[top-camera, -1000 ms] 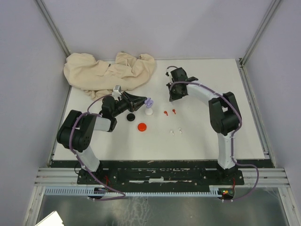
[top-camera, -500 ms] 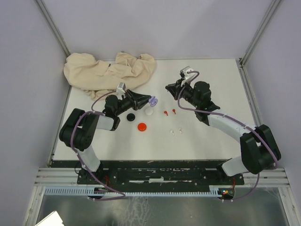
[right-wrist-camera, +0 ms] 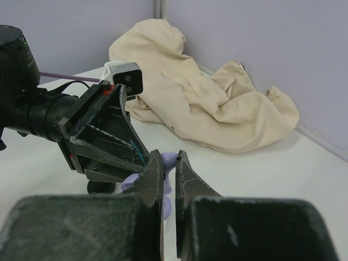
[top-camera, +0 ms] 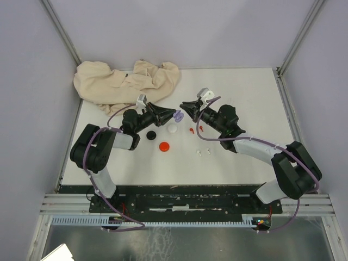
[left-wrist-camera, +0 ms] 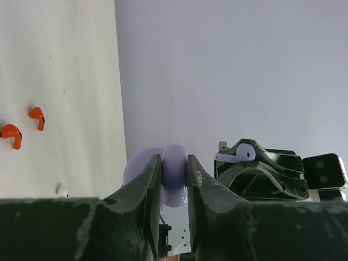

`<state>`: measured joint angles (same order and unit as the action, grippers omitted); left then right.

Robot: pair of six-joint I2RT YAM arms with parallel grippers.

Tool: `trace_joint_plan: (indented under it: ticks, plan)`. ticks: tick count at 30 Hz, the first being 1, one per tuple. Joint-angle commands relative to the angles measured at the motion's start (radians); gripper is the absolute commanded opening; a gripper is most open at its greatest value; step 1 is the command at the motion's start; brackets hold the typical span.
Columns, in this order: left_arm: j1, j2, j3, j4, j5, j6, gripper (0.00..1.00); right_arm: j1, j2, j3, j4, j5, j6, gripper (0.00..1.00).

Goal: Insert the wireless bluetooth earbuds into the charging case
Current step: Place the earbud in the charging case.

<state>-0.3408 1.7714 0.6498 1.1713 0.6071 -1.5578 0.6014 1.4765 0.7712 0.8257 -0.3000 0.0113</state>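
No text, label, brand, number or sign is legible on anything in any of the three views.

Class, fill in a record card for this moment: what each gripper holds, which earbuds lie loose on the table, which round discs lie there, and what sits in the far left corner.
left gripper: shut on the purple charging case
right gripper: shut on a pale purple earbud, its tip close to the case
loose earbuds: two red earbuds, two white earbuds
discs: white disc, black disc, red disc
far left corner: crumpled cream cloth
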Motion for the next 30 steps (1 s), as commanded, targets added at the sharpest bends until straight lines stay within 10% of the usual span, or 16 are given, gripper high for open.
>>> trace_joint_plan:
  ticks: [1,30]
  plan:
    - [-0.004,-0.005,0.033,0.081,-0.004,-0.040,0.03,0.016,0.013,-0.005,0.073,-0.012,-0.040,0.01]
    - [-0.005,-0.035,0.039,0.088,-0.009,-0.050,0.03,0.033,0.054,-0.046,0.062,-0.015,-0.056,0.01]
